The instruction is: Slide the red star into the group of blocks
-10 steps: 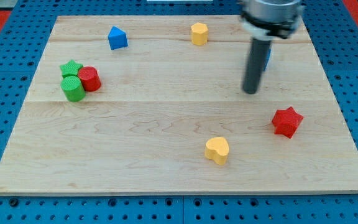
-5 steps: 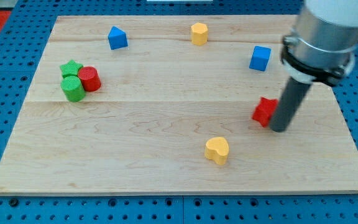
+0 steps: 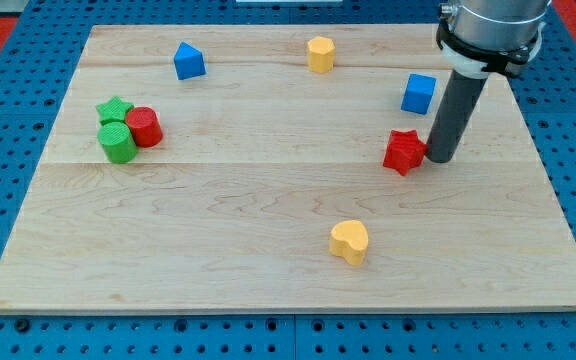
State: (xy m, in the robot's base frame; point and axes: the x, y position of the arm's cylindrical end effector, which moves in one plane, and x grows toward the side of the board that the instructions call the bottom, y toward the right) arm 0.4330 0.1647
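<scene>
Red star (image 3: 404,152) sits on the wooden board (image 3: 268,250), toward the view's right side. My tip (image 3: 439,158) pressed right against the red star's right edge, touching it; just a plain rod, no jaws to open or close. Blue cube (image 3: 419,94) a little above the red star and slightly to its right, close but not touching. Yellow heart (image 3: 349,242) below the red star and to its left, well apart. Far to the red star's left, the group: green star (image 3: 115,108), green round block (image 3: 118,143) and red round block (image 3: 144,127), all bunched up and touching. Bare wood between the red star and the group, with no block on the straight line across. Yellow block (image 3: 320,54) up and left of the red star, near the board's top edge. Blue block (image 3: 188,61) with a pointed top farther left along that same top edge.
</scene>
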